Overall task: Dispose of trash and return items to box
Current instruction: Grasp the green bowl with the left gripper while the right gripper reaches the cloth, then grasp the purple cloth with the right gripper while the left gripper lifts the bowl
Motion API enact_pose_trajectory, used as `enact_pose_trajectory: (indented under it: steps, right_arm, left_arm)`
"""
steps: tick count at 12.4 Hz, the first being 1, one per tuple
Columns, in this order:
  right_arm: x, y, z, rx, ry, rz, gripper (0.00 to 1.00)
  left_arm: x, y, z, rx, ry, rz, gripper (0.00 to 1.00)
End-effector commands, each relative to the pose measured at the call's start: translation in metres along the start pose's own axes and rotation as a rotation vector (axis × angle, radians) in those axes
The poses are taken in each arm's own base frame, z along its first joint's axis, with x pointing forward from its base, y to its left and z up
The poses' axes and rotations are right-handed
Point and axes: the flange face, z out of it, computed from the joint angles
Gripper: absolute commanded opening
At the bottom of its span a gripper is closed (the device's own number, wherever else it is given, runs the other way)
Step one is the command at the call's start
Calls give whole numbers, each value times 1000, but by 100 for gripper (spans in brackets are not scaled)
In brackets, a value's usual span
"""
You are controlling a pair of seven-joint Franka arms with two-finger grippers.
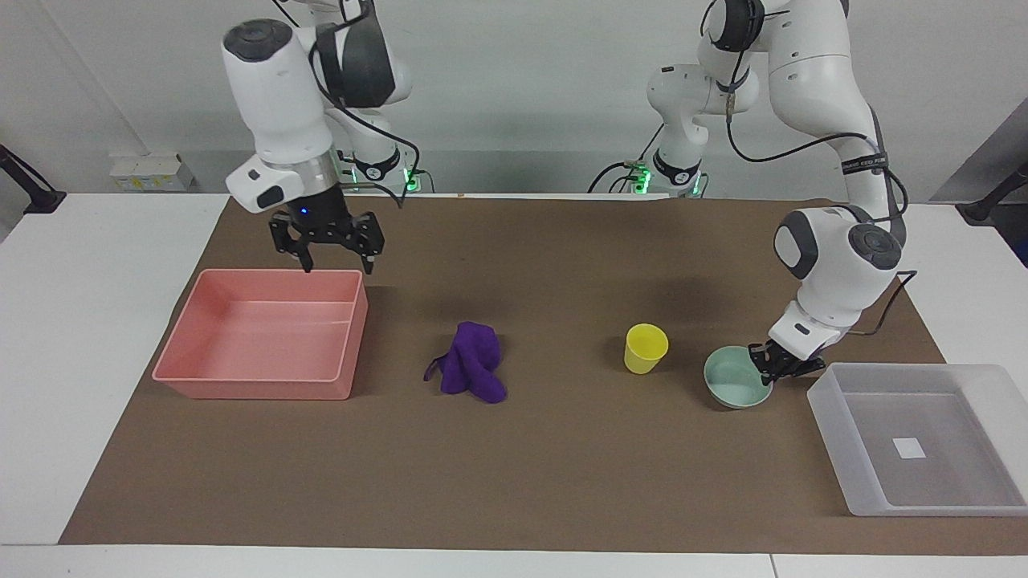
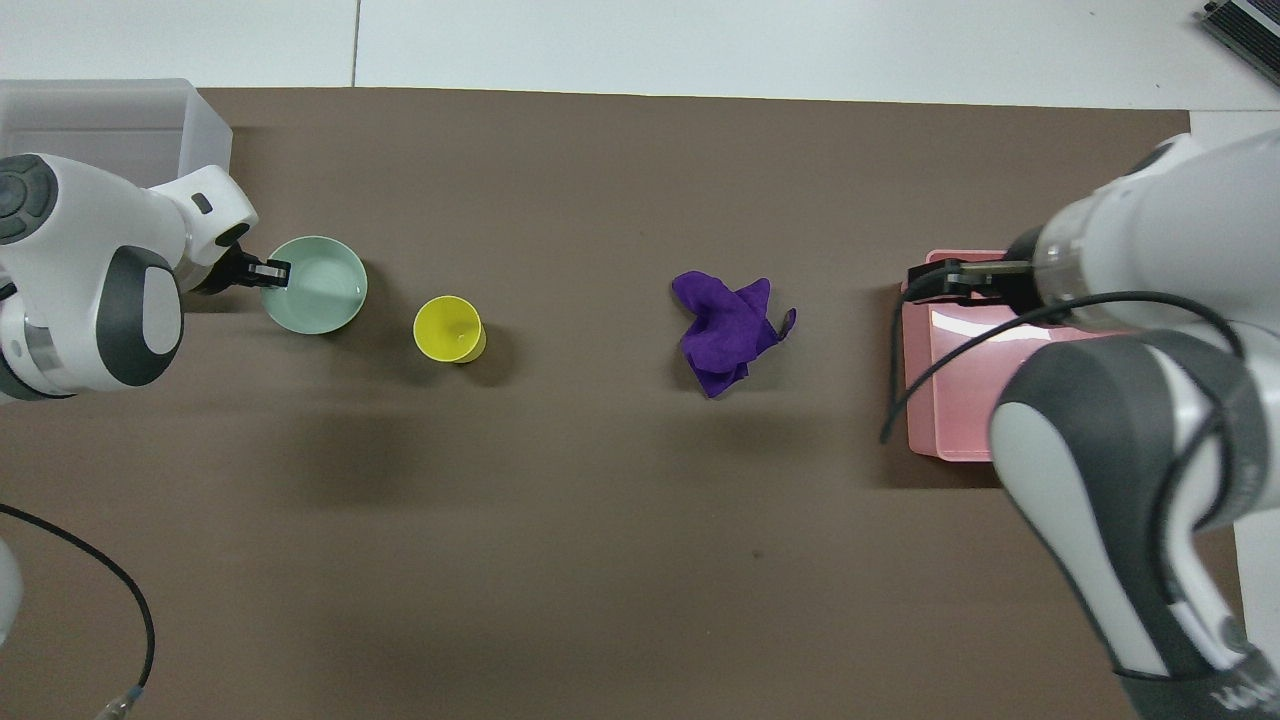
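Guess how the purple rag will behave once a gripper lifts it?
The purple rag lies crumpled in soft folds with loose corners, so it will probably sag and dangle rather than hold shape. It looks light. A pinch on one fold may drag the rest along the brown mat.

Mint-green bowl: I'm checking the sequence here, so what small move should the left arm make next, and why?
Probably lift: the left gripper is shut on the mint-green bowl at its rim, and the translucent box beside it holds neither bowl nor cup.
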Motion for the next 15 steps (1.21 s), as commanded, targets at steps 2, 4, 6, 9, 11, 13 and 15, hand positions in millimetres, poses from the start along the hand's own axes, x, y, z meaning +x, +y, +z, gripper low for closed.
enact_pose_trajectory:
  steps: [2, 4, 6, 9, 11, 13, 15]
  right_arm:
    - [6, -73, 85, 28, 32, 35, 100]
    - [-5, -106, 124, 51, 64, 32, 100]
    - [-16, -112, 153, 53, 64, 16, 100]
    - [-23, -126, 200, 58, 70, -15, 100]
    - [-20, -127, 208, 68, 95, -33, 100]
    - [-22, -127, 208, 66, 79, -18, 0]
    - [-24, -127, 208, 71, 28, 29, 0]
  left_arm:
    - [18, -6, -63, -12, 25, -2, 0]
    - [15, -9, -73, -13, 20, -7, 0]
    - [14, -11, -87, -10, 32, -9, 0]
    - [13, -16, -95, -11, 37, -17, 0]
    - [13, -15, -98, -11, 37, -16, 0]
    - [19, -16, -117, -13, 31, -14, 0]
    - [32, -18, -136, -12, 14, -10, 0]
